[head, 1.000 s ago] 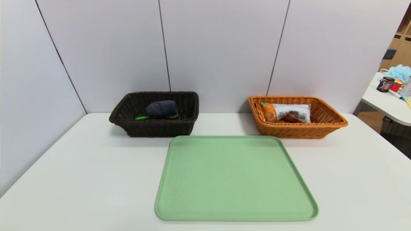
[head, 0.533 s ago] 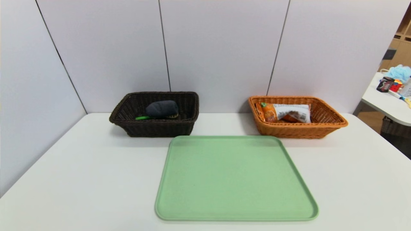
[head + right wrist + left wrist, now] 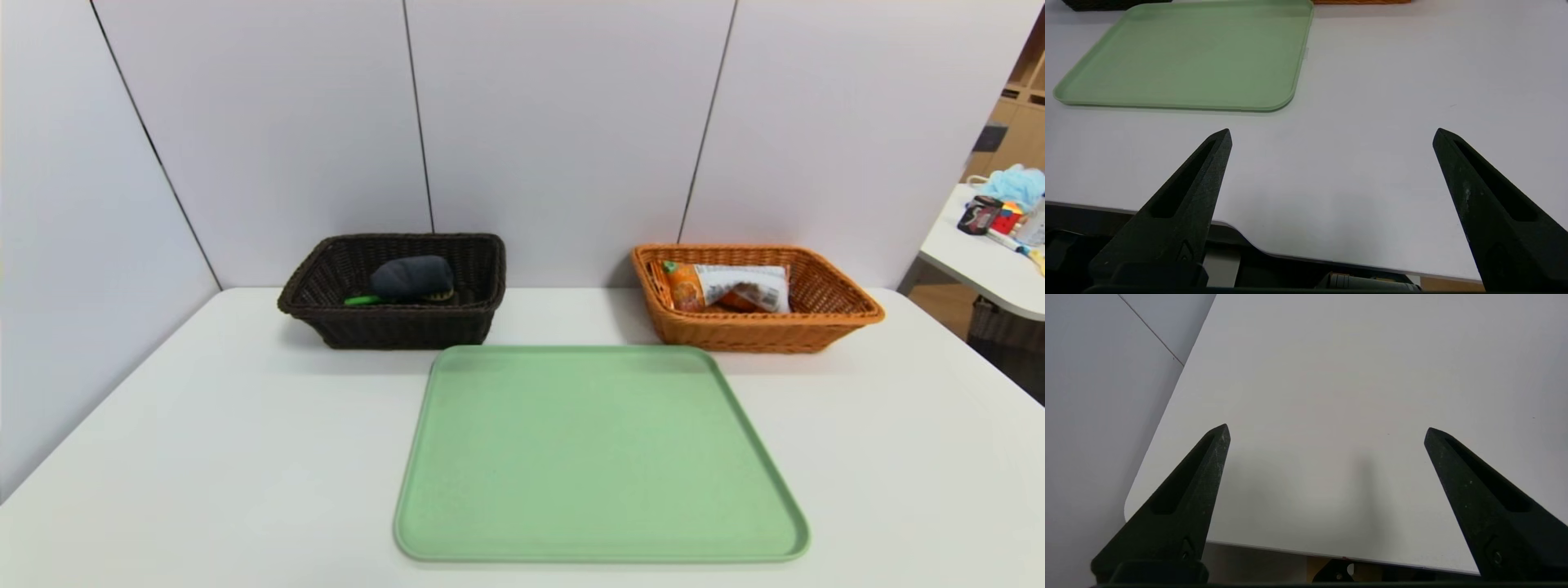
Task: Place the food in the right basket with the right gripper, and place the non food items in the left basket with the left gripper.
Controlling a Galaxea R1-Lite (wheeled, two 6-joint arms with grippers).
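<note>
Orange-tan wicker at far right: in the shallow basket, see the long snack bag, lying toward the left end with its pale printed panel in view. In the dark brown wicker basket at far left, see the rolled dark grey cloth just beside or over a slim utensil with a bright green handle; partly hidden, so impossible to tell whether touching. Between the baskets and nearer, note the pale green tray on the white table. Over the near left part of the table, find the left gripper, spread wide and gripping nothing; over the near right, the right gripper, likewise wide and without a load. Judging by the sorted food and non-food items, appears complete, with nothing evident left to place.
</note>
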